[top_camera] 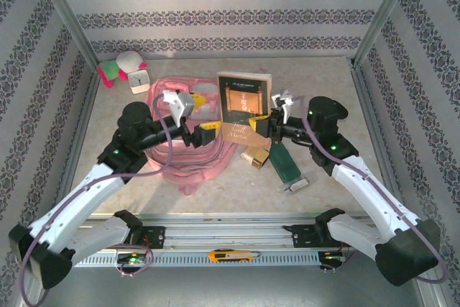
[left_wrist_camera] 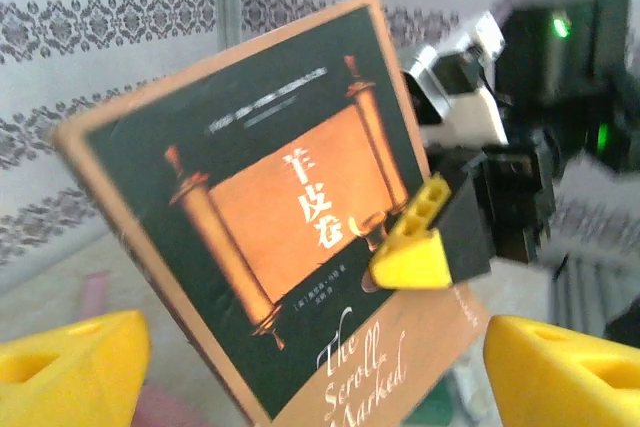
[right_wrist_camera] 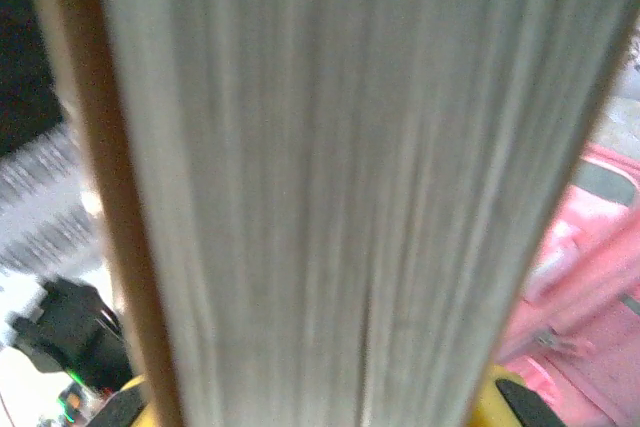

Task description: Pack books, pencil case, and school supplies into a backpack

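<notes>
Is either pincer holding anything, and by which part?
The right pincer clamps the book by its page edge near the tan strip; the left pincer is open, holding nothing.

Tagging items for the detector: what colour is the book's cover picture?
Orange-gold scroll on the dark cover of the book; best in left wrist view.

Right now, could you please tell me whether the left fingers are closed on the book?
No, the left fingers stand wide apart either side of the book, which a right finger pinches at its edge.
</notes>
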